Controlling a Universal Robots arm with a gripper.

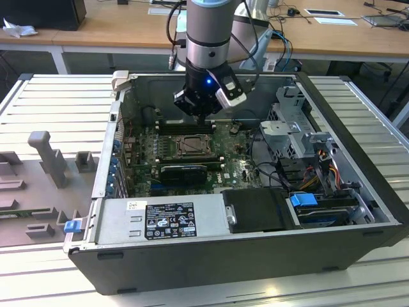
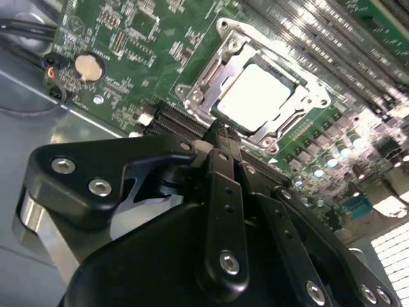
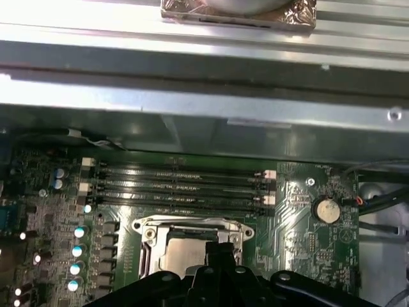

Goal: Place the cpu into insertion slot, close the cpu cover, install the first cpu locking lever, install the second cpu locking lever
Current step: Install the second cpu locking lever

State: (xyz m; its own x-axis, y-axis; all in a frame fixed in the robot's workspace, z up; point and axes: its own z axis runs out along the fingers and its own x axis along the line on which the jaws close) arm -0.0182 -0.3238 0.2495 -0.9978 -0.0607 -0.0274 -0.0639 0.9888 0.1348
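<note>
The cpu (image 2: 255, 96) lies flat in the insertion slot (image 1: 191, 147) at the centre of the green motherboard (image 1: 227, 167). Its pale top shows through the open middle of the cpu cover (image 2: 208, 73), which lies flat over it. My gripper (image 2: 222, 134) hangs just above the socket's edge, on the side toward the memory slots. Its fingers are shut together and hold nothing. In the first wrist view the gripper (image 3: 220, 251) stands in front of the cpu (image 3: 182, 256). In the exterior view the gripper (image 1: 199, 114) is inside the open computer case.
Long black memory slots (image 3: 179, 185) run beside the socket, with the case wall (image 3: 192, 96) behind them. A coin battery (image 3: 328, 209) sits on the board. A drive cage (image 1: 300, 137) with cables stands at the exterior view's right, and a power supply (image 1: 166, 217) at the front.
</note>
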